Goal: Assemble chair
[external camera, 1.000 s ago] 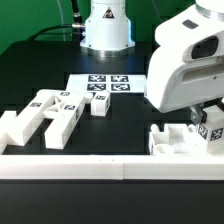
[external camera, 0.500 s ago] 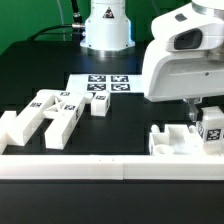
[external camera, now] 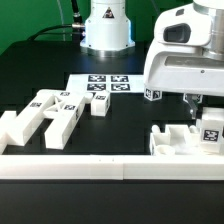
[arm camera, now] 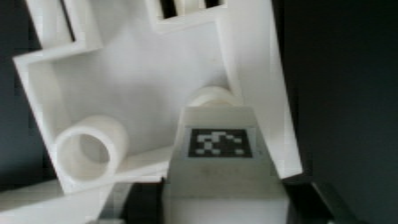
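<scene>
My gripper [external camera: 209, 118] is clamped on a small tagged block [external camera: 212, 131], holding it upright over the white chair plate [external camera: 170, 142], near the plate's round socket [arm camera: 86, 152].

The white Franka arm's round base [external camera: 106, 28] stands at the top centre of the exterior view; its bulky white wrist housing [external camera: 185, 55] fills the upper right of that frame, facing downward; the two-finger gripper [external camera: 207, 108] hangs beneath it near the right edge, jaws closed on a small white tagged block [external camera: 212, 130]; the wrist view shows that block [arm camera: 217, 150] held upright between the jaws.
</scene>
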